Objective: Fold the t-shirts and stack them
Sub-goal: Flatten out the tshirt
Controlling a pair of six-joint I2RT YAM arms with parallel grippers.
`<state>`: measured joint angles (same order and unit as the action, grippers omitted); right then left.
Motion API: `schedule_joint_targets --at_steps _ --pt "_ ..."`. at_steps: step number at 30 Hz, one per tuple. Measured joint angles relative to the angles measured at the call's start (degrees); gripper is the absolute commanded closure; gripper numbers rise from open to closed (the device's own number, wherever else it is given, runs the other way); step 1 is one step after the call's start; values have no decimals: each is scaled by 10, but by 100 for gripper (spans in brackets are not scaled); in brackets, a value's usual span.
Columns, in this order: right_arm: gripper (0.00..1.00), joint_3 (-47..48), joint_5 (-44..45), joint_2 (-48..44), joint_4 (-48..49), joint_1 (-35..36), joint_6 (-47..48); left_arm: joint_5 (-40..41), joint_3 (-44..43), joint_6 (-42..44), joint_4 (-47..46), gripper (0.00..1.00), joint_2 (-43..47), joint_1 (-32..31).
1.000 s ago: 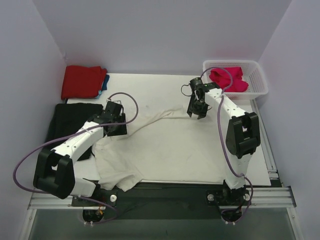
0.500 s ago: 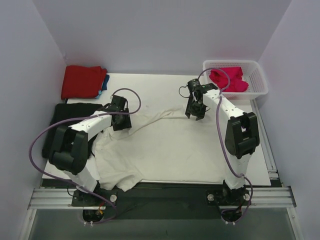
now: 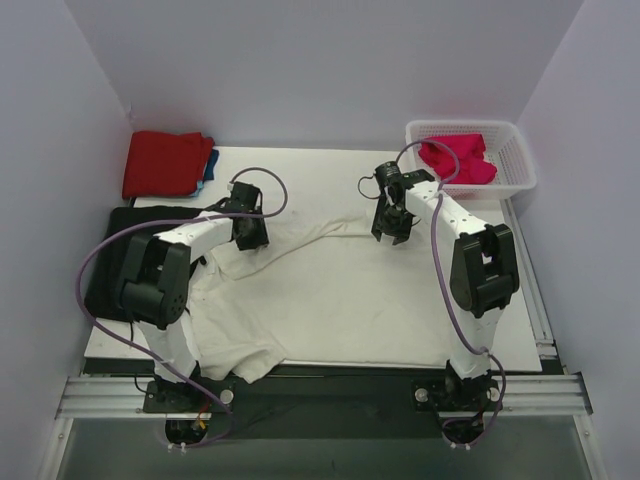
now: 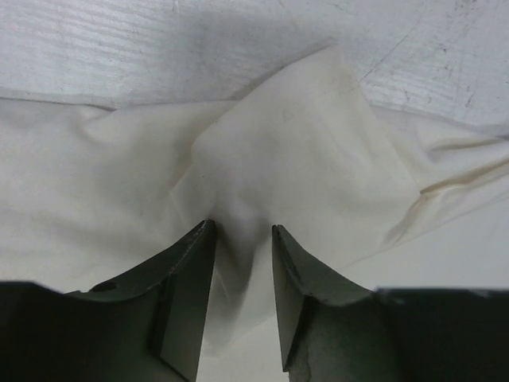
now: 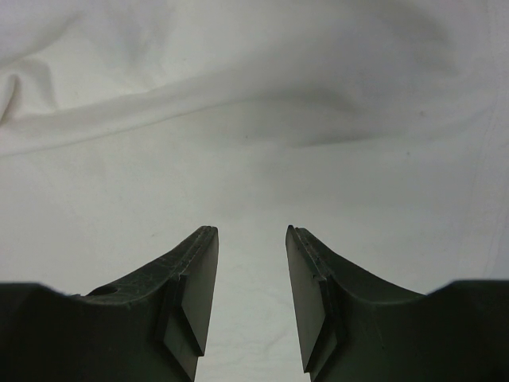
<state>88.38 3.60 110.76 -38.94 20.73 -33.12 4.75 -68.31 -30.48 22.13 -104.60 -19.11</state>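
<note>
While the cream t-shirt (image 3: 320,290) lies spread and rumpled on the bench (image 3: 330,165), on the near-left side of the basket (image 3: 512,140), its far edge is gathered into a low ridge whose long axis runs leftward, away from the basket; the bulk of the cloth lies on the side of that ridge turned from the basket. The end of the ridge nearer the basket is covered by the right gripper (image 3: 392,228); the end farther from the basket is covered by the left gripper (image 3: 250,235).

In the left wrist view a tented fold of cream cloth is seen drawn into the narrow gap of the left gripper (image 4: 242,231), with creases converging there; the fold is judged to be not yet clenched, the jaws still closing on it. In the right wrist view the right gripper (image 5: 252,231) is seen released, jaws parted with nothing between them, and flat cloth lies directly beyond the tips.

The step in hand is judged to be the taking up of the far edge at both ends; only the end away from the basket is being closed on, and neither is held yet, so a short descent onto the cloth below is called for from the right arm, which is the nearer one.

A magenta t-shirt (image 3: 458,160) is held in the basket; far to the left of the basket a folded red t-shirt (image 3: 165,163) is laid on a blue t-shirt (image 3: 209,170).
</note>
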Motion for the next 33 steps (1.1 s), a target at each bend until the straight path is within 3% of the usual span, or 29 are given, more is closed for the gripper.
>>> schedule_joint_targets --at_steps 4,5,13,20,23,25,33 --pt "60 0 0 0 0 0 1 -1 0 -6 0 87 -10 0" --pt "59 0 0 0 0 0 2 -2 0 -6 0 99 -11 0" --pt "60 -1 0 0 1 0 1 -18 0 -1 0 100 9 -3" --pt "60 -9 0 0 2 0 0 -38 14 17 2 100 108 -33" --pt "60 -11 1 -1 2 0 0 -55 30 27 4 85 144 -51" --pt "60 -15 3 -4 2 0 -1 -72 49 36 6 63 160 -64" --pt "60 -17 12 -11 3 0 -3 -98 177 41 65 47 195 -108"
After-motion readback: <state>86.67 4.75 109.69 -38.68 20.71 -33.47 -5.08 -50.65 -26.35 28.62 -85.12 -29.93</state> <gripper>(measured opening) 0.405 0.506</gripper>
